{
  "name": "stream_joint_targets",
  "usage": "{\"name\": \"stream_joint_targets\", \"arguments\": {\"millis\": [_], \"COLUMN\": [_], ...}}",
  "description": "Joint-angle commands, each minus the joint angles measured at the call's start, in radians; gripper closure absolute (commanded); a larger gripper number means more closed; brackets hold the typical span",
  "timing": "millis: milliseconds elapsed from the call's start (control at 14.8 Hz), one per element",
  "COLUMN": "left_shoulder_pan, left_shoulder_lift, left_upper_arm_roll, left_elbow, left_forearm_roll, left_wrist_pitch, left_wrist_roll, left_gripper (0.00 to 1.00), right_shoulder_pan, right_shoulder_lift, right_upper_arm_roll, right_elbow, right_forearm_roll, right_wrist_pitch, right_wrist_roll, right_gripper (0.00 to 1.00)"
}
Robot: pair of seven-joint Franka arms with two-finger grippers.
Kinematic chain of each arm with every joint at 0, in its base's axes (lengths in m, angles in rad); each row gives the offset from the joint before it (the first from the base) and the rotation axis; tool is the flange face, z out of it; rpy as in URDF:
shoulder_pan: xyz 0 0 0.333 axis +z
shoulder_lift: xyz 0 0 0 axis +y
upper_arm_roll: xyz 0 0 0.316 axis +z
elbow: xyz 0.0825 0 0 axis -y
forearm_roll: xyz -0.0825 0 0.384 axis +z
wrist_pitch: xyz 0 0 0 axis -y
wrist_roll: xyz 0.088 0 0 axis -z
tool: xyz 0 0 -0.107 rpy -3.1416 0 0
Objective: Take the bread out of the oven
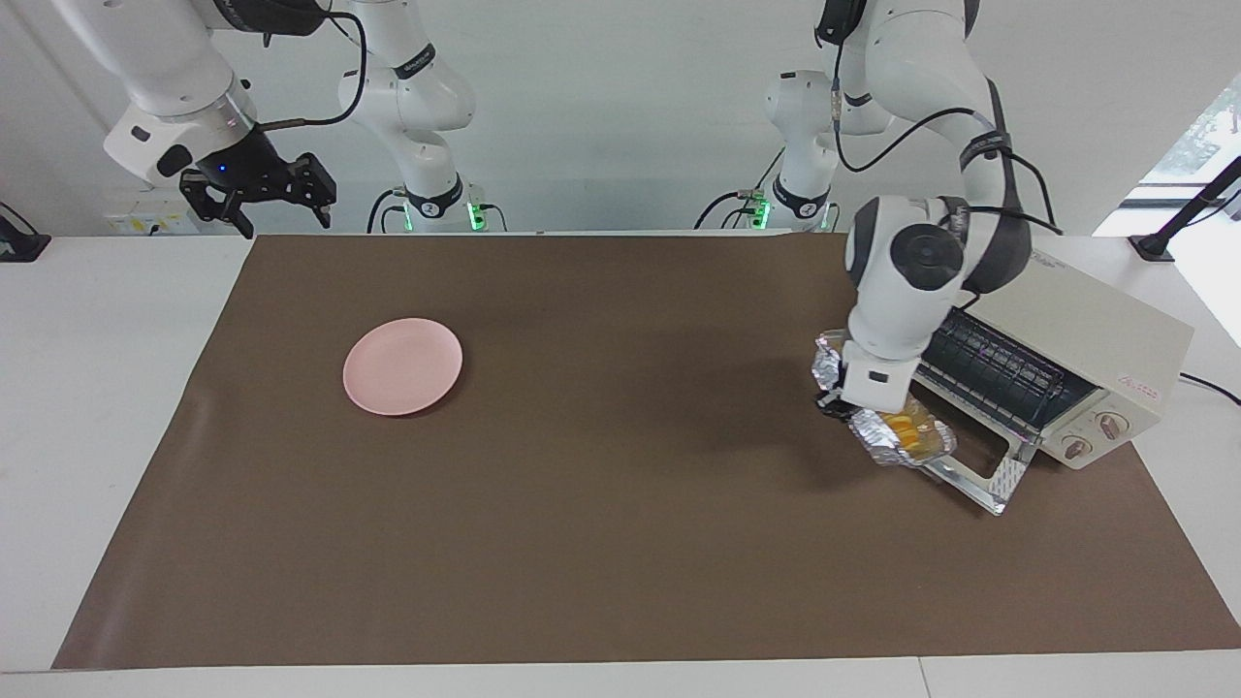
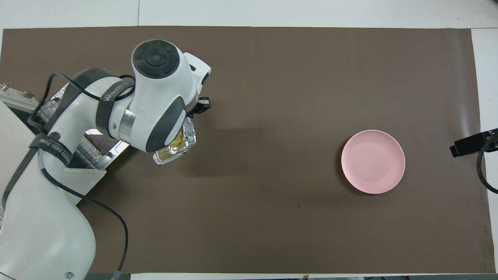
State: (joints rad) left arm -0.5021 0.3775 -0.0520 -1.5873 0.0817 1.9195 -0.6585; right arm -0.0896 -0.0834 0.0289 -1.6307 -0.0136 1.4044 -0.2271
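A brown mat [image 1: 601,504] covers most of the white table, with the two white arms mounted along the wall end. At the left arm's end of the table sits the cream-white toaster oven [image 1: 1096,339], angled toward the middle, its glass door [image 1: 979,465] dropped flat onto the mat and its wire rack [image 1: 1008,364] bare in the opening.

The left gripper [image 1: 836,405] hangs just above the mat beside the door, and its fingers are pinched together on the rim of a crinkled silver foil tray [image 1: 887,438]. The tray is clear of the oven, hanging with one end over the door's edge and the rest over the mat. The bread [image 1: 906,427], a golden-yellow loaf, lies inside the tray; only a bit of it shows past the wrist. From overhead the arm covers most of the tray [image 2: 175,153] and only a sliver of the bread [image 2: 177,140] peeks out.

A round pink plate [image 1: 402,365] rests on the mat toward the right arm's end, well apart from the oven. The right gripper [image 1: 281,218] waits high over the middle of the table's right edge, fingers spread apart and holding nothing.
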Motion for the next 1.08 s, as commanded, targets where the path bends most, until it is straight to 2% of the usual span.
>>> {"name": "stream_joint_targets", "arguments": {"millis": [0, 270, 539, 607, 674, 742, 809, 876, 1011], "left_shoulder_pan": [-0.087, -0.197, -0.217, -0.219, -0.219, -0.219, -0.208, -0.198, -0.127], "left_shoulder_lift": [0.046, 0.082, 0.109, 0.109, 0.107, 0.106, 0.098, 0.078, -0.015], "left_upper_arm_roll": [0.018, 0.020, 0.018, 0.018, 0.020, 0.021, 0.021, 0.026, 0.026], "left_elbow": [0.021, 0.006, 0.000, 0.003, 0.009, 0.019, 0.029, 0.027, 0.018], "left_forearm_roll": [-0.034, -0.036, -0.037, -0.037, -0.037, -0.039, -0.039, -0.039, -0.039], "left_wrist_pitch": [0.030, 0.047, 0.102, 0.104, 0.101, 0.095, 0.090, 0.076, 0.008], "left_wrist_roll": [0.011, 0.005, 0.005, -0.001, -0.018, -0.038, -0.042, -0.042, -0.035], "left_gripper": [1.00, 1.00, 1.00, 0.75, 0.41, 0.28, 0.03, 0.00, 0.00], "right_shoulder_pan": [-0.022, -0.013, -0.024, -0.024, -0.024, -0.022, -0.019, -0.015, -0.013], "right_shoulder_lift": [-0.015, -0.016, -0.015, -0.015, -0.016, -0.016, -0.016, -0.016, -0.016], "right_upper_arm_roll": [0.009, 0.011, 0.009, 0.009, 0.009, 0.009, 0.009, 0.009, 0.012], "right_elbow": [-0.006, -0.006, -0.006, -0.006, -0.006, -0.006, -0.006, -0.006, -0.006], "right_forearm_roll": [0.020, 0.018, 0.018, 0.020, 0.018, 0.018, 0.018, 0.018, 0.018], "right_wrist_pitch": [-0.015, -0.022, -0.030, -0.030, -0.031, -0.031, -0.031, -0.030, -0.031], "right_wrist_roll": [-0.026, -0.026, -0.023, -0.023, -0.028, -0.029, -0.026, -0.026, -0.029], "right_gripper": [0.00, 0.00, 0.00, 0.00, 0.00, 0.00, 0.00, 0.00, 0.00]}}
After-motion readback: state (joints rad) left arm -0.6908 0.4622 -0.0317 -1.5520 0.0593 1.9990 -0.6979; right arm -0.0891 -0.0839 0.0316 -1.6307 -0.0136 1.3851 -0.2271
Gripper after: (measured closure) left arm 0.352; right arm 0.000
